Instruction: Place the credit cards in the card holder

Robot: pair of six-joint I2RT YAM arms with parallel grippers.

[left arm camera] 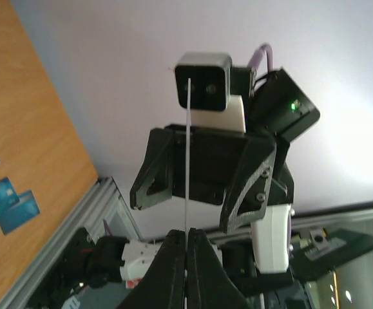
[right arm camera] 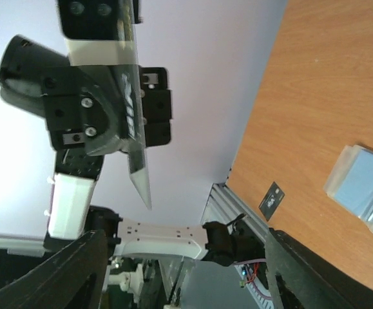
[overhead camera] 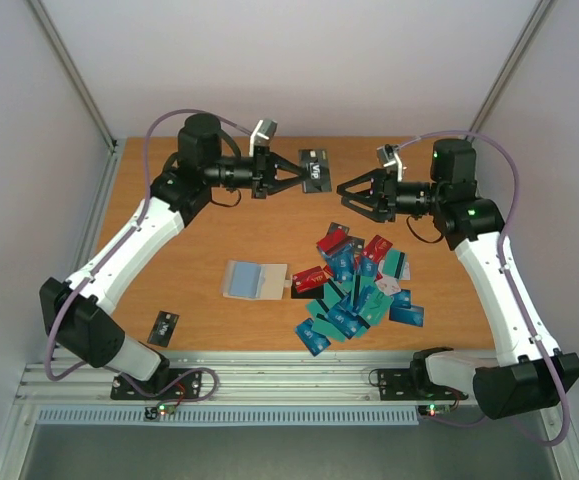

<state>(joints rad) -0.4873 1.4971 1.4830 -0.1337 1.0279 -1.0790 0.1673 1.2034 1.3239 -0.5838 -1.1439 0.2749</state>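
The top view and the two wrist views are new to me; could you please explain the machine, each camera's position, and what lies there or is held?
This is a robot with a left arm and right arm bolted at the near edge of a table. The wide picture comes from a fixed camera above and behind them; the other two come from a camera on each wrist. On the table lie a heap of cards, an open card holder and a lone card near the left base. The left hand is shut on a black card, held in the air. The right hand is open and empty, facing it.
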